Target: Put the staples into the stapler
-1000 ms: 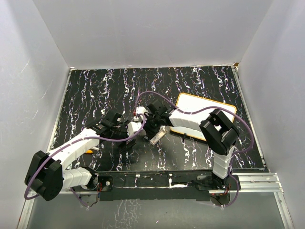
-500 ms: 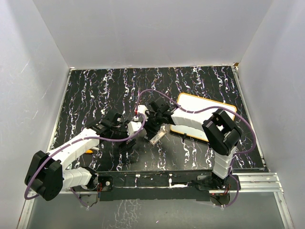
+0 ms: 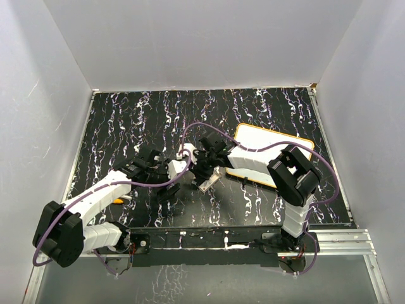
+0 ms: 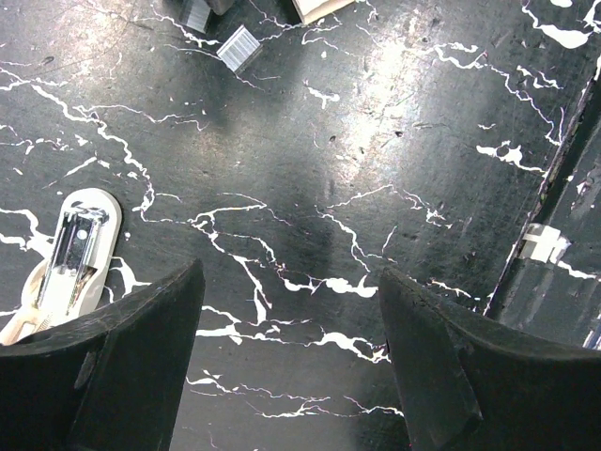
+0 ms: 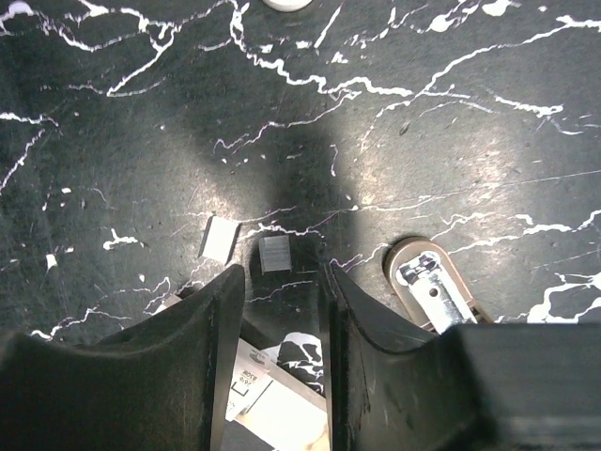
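The stapler (image 4: 73, 258) is cream-white and lies open, its metal channel facing up, just left of my left gripper (image 4: 291, 272). That gripper hangs open above bare table. Two short strips of staples (image 4: 238, 47) lie further ahead, beside their pale box (image 4: 319, 7). In the right wrist view one grey strip of staples (image 5: 275, 254) lies on the table just past the tips of my right gripper (image 5: 282, 271), which is open with nothing in it. A paler strip (image 5: 221, 240) lies to its left. The box (image 5: 268, 399) shows under the jaws and the stapler (image 5: 434, 289) to the right.
A white board with an orange rim (image 3: 273, 155) lies right of centre, under the right arm. A small orange object (image 3: 119, 201) sits by the left arm. The table's near edge with tape (image 4: 543, 246) is close. White walls enclose the table.
My right gripper's jaws have spread apart and the arm has shifted slightly. The left arm has stayed still, its jaws unchanged.
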`<state>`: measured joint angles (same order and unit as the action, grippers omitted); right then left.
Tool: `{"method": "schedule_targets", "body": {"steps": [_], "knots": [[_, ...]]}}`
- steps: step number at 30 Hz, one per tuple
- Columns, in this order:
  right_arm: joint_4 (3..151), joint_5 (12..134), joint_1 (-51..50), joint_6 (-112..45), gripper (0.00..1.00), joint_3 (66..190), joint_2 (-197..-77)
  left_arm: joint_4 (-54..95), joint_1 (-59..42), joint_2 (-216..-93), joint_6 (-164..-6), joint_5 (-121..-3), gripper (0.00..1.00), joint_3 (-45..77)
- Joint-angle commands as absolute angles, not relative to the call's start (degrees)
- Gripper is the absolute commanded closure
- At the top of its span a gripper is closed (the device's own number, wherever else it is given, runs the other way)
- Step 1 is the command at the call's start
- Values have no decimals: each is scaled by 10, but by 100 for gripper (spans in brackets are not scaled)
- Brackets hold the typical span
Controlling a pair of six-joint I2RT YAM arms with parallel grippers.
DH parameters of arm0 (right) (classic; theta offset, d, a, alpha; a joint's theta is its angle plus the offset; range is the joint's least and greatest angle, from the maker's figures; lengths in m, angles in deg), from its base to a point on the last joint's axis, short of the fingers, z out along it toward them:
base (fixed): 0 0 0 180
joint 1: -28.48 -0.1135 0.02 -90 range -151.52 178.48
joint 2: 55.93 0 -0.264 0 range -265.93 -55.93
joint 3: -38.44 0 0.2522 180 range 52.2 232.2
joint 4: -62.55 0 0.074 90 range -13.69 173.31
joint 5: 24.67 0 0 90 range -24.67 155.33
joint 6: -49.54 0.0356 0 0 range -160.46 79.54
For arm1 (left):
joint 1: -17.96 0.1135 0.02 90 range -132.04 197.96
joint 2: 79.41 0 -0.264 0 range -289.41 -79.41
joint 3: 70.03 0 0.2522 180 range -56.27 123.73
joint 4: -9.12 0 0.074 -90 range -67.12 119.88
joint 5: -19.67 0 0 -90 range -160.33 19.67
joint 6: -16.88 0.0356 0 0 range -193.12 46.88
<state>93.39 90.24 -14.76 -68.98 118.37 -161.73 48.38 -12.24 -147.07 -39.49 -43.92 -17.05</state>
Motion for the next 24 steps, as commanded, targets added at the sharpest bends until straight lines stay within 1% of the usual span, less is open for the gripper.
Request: {"method": "schedule_targets", "body": {"steps": [1, 24], "knots": [[904, 914, -148, -721, 61, 1170, -1603, 488, -117, -1450, -397, -419, 27, -179], [876, 924, -150, -726, 62, 1150, -1625, 487, -113, -1447, -400, -413, 26, -182]]}}
